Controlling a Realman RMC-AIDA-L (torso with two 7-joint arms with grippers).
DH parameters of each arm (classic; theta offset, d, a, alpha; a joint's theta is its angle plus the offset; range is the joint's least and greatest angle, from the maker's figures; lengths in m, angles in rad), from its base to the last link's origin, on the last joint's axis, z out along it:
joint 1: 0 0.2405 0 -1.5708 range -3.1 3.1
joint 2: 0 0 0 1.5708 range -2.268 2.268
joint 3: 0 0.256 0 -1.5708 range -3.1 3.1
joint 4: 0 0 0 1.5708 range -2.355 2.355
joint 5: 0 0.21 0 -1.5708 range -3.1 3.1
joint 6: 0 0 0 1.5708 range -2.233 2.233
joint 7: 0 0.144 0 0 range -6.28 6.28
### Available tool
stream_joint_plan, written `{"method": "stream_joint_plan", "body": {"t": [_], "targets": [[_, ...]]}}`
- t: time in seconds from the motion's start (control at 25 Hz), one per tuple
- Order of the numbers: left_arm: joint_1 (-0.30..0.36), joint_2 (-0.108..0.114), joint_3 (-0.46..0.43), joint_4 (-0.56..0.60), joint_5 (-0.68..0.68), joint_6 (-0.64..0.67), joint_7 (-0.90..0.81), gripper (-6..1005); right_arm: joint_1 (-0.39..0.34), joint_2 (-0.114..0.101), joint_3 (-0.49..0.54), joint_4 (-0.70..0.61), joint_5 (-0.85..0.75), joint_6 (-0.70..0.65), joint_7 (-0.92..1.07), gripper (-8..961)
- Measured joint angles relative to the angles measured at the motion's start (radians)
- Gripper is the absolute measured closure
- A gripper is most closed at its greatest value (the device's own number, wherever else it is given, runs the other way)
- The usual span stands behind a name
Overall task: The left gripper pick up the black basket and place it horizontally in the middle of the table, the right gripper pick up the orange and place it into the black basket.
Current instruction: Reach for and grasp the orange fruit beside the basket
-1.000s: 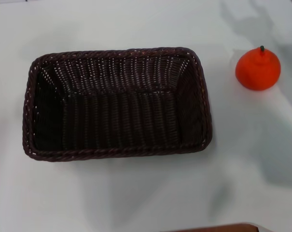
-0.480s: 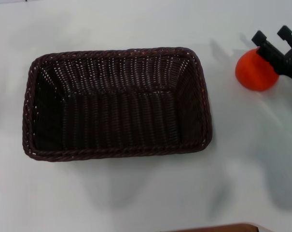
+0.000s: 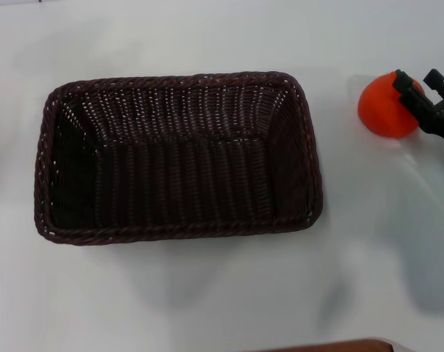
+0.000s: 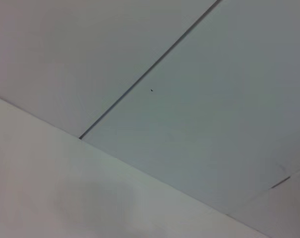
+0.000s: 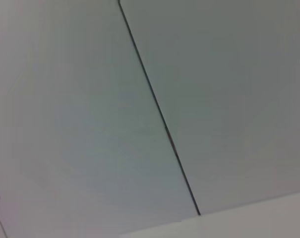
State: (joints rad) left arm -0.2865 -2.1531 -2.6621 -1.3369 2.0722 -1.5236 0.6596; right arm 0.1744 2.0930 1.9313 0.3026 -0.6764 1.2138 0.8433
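The black basket (image 3: pixel 177 158) lies lengthwise across the middle of the white table (image 3: pixel 207 293), open side up and empty. The orange (image 3: pixel 383 106) sits on the table to the right of the basket, near the far right. My right gripper (image 3: pixel 418 81) reaches in from the right edge of the head view, open, with one finger (image 3: pixel 405 82) over the orange's upper right side and the other just beyond the fruit. It holds nothing. My left gripper is out of view. Both wrist views show only pale flat panels with a dark seam.
A brown edge (image 3: pixel 332 346) shows at the table's near side. A gap of bare table lies between the basket's right rim and the orange.
The right gripper came into view from the right, first above the orange's top, and has now shifted down and slightly right against the orange's upper right side. Basket and orange have not moved.
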Motion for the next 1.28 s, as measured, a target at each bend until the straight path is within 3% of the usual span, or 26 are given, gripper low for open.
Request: {"method": "stream_joint_plan", "body": {"t": [0.08, 0.28, 0.92, 1.16, 1.24, 1.28], "targets": [[-0.004, -0.002, 0.006, 0.005, 0.000, 0.001, 0.002, 376, 0.008, 0.000, -0.001, -0.001, 0.000, -0.021, 0.001, 133], [-0.012, -0.005, 0.010, 0.020, -0.010, -0.002, 0.003, 377, 0.030, -0.001, -0.005, -0.002, -0.001, -0.032, 0.005, 302], [-0.015, -0.006, 0.010, 0.068, -0.050, -0.009, 0.003, 379, 0.052, -0.009, -0.042, 0.001, -0.007, -0.088, 0.007, 332], [-0.021, -0.003, 0.011, 0.100, -0.052, -0.009, 0.003, 379, 0.050, -0.009, -0.043, 0.000, -0.009, -0.085, 0.007, 547], [-0.021, -0.001, 0.011, 0.106, -0.053, -0.009, 0.003, 380, 0.049, -0.009, -0.043, 0.000, -0.009, -0.079, 0.010, 780], [-0.021, -0.001, 0.011, 0.108, -0.054, -0.009, 0.003, 380, 0.048, -0.009, -0.043, 0.000, -0.009, -0.074, 0.014, 795]]}}
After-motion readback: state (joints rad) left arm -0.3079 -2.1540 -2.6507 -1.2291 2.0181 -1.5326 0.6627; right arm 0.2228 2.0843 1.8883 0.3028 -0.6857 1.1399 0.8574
